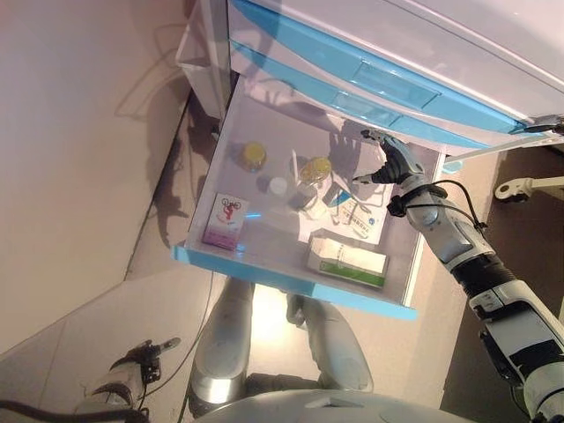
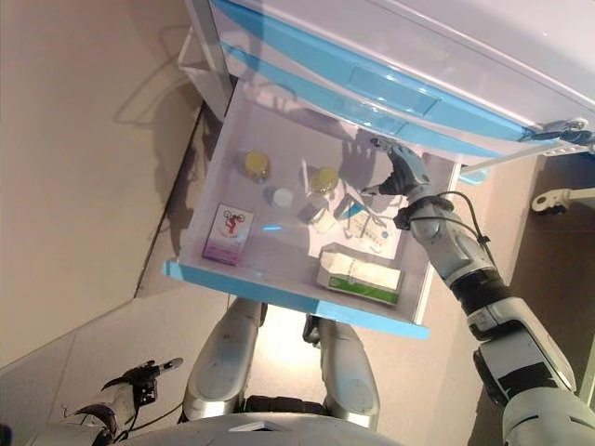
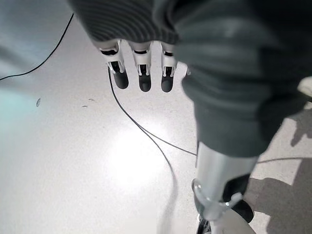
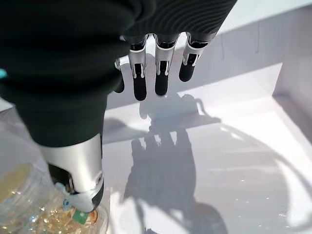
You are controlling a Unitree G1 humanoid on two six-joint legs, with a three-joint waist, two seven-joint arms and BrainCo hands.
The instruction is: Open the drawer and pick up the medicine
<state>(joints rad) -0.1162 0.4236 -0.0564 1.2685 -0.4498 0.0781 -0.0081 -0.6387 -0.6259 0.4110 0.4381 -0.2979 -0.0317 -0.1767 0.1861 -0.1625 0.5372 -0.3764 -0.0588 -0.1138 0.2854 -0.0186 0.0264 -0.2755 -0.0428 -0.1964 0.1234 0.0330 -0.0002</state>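
So the medicine is all sitting loose on the floor of the drawer (image 1: 264, 264), which is already pulled well out. Nothing has been picked up. There's a green-and-white box (image 1: 347, 261) near the front edge, a pink-and-white box (image 1: 225, 221) toward the drawer's left front corner, a flat white packet (image 1: 363, 217) behind the green box, and two yellow-filled jars, one further back (image 1: 254, 156) and one mid-drawer (image 1: 315, 169), plus a small white cap (image 1: 278, 186) between them.

The right hand (image 1: 388, 163) hangs over the drawer's right rear part, fingers straight and apart, thumb out, holding nothing. In its wrist view the thumb tip sits right above a jar (image 4: 29, 204), so my guess is it's lining up for that one or the packet beside it.

Room-wise: the drawer's right wall is close to the wrist, and the closed blue-fronted drawer (image 1: 388, 84) above overhangs the back, so reaching down and forward looks easier than sideways.

Left hand (image 3: 141, 68) hangs down by the floor, fingers relaxed, empty.
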